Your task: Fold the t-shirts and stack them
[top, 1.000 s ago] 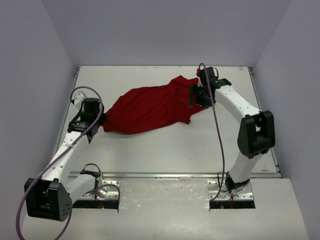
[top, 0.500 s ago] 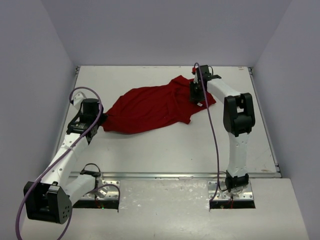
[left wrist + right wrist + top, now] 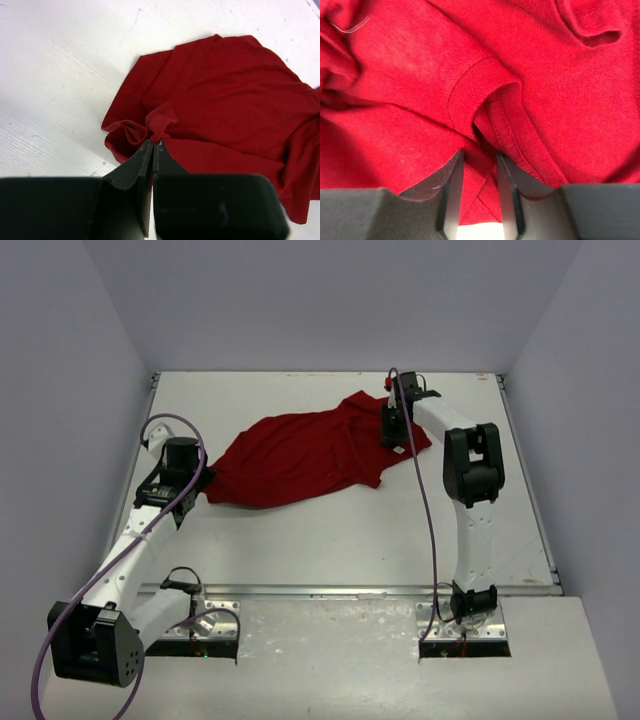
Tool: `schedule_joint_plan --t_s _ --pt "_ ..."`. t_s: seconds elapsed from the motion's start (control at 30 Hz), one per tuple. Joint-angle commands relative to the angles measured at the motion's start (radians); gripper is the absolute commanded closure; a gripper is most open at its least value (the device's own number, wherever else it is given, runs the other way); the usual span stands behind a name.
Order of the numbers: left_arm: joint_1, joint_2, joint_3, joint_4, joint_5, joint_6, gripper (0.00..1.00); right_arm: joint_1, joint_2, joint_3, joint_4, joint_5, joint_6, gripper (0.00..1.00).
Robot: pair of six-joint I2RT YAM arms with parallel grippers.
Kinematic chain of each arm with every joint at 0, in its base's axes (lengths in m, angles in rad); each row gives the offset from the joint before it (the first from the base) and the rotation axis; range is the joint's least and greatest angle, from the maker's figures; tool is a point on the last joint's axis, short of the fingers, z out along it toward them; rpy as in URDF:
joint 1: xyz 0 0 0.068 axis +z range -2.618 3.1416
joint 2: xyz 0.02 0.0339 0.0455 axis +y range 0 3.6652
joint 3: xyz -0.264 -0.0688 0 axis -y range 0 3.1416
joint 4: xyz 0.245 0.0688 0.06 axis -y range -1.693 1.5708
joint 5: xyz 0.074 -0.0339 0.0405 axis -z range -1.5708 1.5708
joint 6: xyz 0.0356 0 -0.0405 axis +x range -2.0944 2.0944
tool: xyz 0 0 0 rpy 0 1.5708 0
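- The deep-red t-shirt [image 3: 300,455] lies crumpled across the far half of the table [image 3: 330,540], between the two arms. It is bunched rather than spread flat.
- The left gripper [image 3: 152,145] has its jaws pressed together on a small tuck of cloth at the shirt's left edge, and puckers run out from the tips.
- The right gripper [image 3: 479,156] sits on the shirt's right end. Its jaws stand narrowly apart with a fold of cloth beside a ribbed hem wedged between them. This reads as a pinch, though how firm it is cannot be told.
- The step in hand looks like taking hold of both ends so the shirt can be stretched flat before any fold.
- Done well, both arms would lift together and draw apart evenly, low over the table, until the wrinkles go. The right pinch seems to catch several layers, so it may drag a lump along.
- No container shows in any view. The shirt rests straight on the table, and nothing is folded or stacked yet.
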Motion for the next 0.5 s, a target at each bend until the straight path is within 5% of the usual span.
schedule_joint_plan --t_s 0.0,0.3,0.47 --pt "-0.009 -0.005 -0.006 0.052 0.006 0.011 1.0 -0.013 -0.005 0.035 0.022 0.0 -0.012 0.69" --pt "-0.009 -0.005 0.0 0.05 0.007 0.018 1.0 -0.013 -0.026 0.023 0.036 -0.025 -0.015 0.99" --pt "-0.009 0.001 0.005 0.047 0.01 0.018 1.0 -0.013 -0.136 -0.037 0.027 -0.002 0.0 0.99"
